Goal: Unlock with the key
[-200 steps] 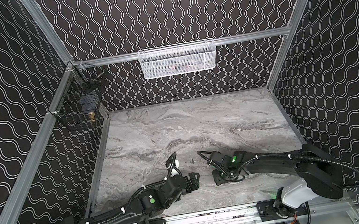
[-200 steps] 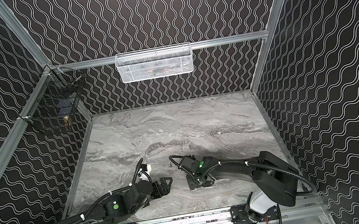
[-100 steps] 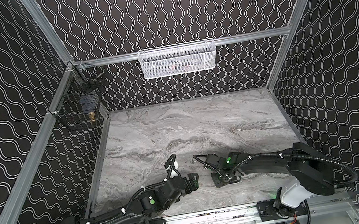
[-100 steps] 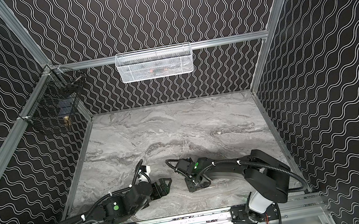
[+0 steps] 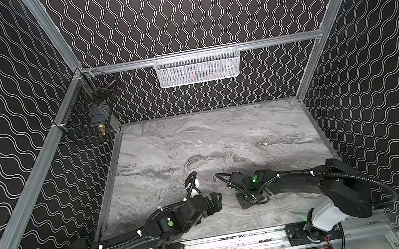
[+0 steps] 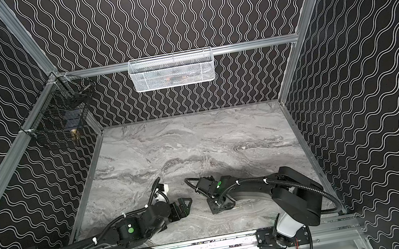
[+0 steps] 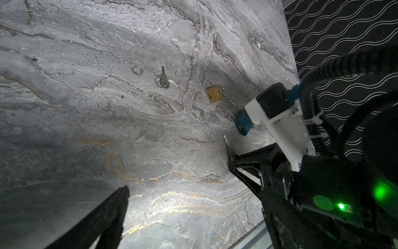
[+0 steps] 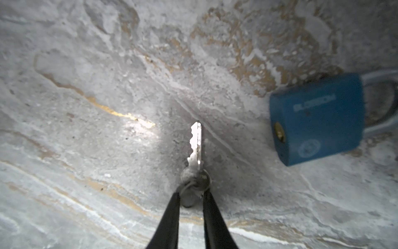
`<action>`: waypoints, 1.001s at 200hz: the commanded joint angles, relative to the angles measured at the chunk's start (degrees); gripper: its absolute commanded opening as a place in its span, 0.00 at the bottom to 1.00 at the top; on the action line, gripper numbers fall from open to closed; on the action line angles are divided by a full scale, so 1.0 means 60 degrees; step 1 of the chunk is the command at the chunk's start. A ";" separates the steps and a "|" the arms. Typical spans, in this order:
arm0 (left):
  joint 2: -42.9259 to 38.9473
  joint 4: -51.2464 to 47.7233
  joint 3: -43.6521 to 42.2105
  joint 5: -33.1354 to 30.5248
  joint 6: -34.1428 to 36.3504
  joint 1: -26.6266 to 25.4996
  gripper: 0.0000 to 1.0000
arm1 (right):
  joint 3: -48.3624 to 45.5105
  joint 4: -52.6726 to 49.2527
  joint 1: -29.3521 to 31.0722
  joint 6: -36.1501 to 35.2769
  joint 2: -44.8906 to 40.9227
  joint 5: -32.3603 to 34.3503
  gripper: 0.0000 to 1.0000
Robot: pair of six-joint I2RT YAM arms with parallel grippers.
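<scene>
Right gripper (image 8: 190,195) sits low at 5 o'clock on the marble table (image 5: 196,142), jaws closing around the key's head, blade pointing away. Blue padlock (image 8: 316,118) lies near, at 3 o'clock off the blade tip, not touching. Left gripper (image 5: 214,204) at 6 o'clock, spread wide, holding nothing.

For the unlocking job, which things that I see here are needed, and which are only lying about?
Likely for the job: key between the right gripper's closing jaws; blue padlock beside it.
Probably just lying about: brass padlock; second key near it; white basket and black basket on the walls.
</scene>
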 commanded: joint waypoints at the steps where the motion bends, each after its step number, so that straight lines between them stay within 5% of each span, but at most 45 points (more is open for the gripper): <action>1: -0.0080 0.0275 -0.0019 -0.0049 -0.0164 -0.0006 0.99 | -0.0050 0.0110 0.0017 -0.0130 0.0051 -0.0255 0.17; 107: -0.0716 0.0483 -0.0158 -0.0034 -0.0666 -0.0006 0.99 | -0.0113 0.0699 -0.0018 -0.0933 -0.0820 -0.0075 0.00; 200: -0.2251 0.0212 0.0634 0.0047 -0.1207 -0.0006 0.99 | -0.0754 0.2697 0.0002 -0.1825 -0.3474 -0.0127 0.00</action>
